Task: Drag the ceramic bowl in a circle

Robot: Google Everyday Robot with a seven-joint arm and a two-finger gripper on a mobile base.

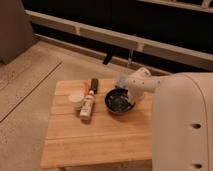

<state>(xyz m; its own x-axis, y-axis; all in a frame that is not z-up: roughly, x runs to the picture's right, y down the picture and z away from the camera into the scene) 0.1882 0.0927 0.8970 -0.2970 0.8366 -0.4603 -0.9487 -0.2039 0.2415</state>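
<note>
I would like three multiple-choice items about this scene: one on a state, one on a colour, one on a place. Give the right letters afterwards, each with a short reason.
1. How is the tube placed on the wooden table?
A. lying flat
B. standing upright
C. inside the bowl

2. What colour is the ceramic bowl?
A. white
B. yellow
C. dark

3. Where is the gripper?
A. over the tube
B. at the far rim of the ceramic bowl
C. over the floor, left of the table

Answers:
1 A: its whole length rests on the boards, left of the bowl.
2 C: it is much darker than the pale wood.
3 B: the white arm ends at the bowl's far edge.
</note>
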